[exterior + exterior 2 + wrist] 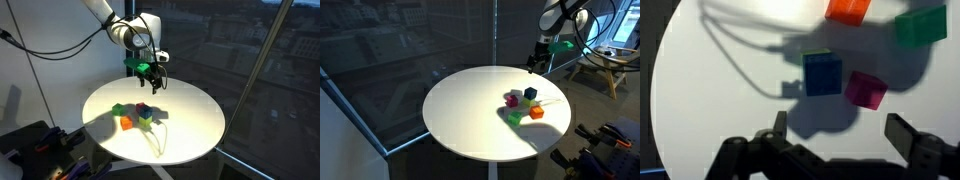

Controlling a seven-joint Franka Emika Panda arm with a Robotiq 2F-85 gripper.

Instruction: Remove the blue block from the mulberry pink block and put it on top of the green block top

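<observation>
The blue block (pixel 822 73) lies on a yellow block on the white table, with the mulberry pink block (pixel 866 89) close beside it at its lower right corner. In an exterior view the blue block (pixel 530 93) and the pink block (pixel 510 98) stand side by side, not stacked on each other. The green block (pixel 920 25) is at the upper right of the wrist view and also shows in an exterior view (pixel 514 116). My gripper (pixel 840 132) is open and empty. It hovers well above the table behind the blocks in both exterior views (pixel 152 85) (pixel 536 67).
A red-orange block (pixel 848 10) lies next to the green one, also seen in an exterior view (pixel 535 113). The round white table (pixel 190 125) stands by glass walls. A wooden stool (pixel 605 65) and dark equipment (pixel 30 145) stand off the table.
</observation>
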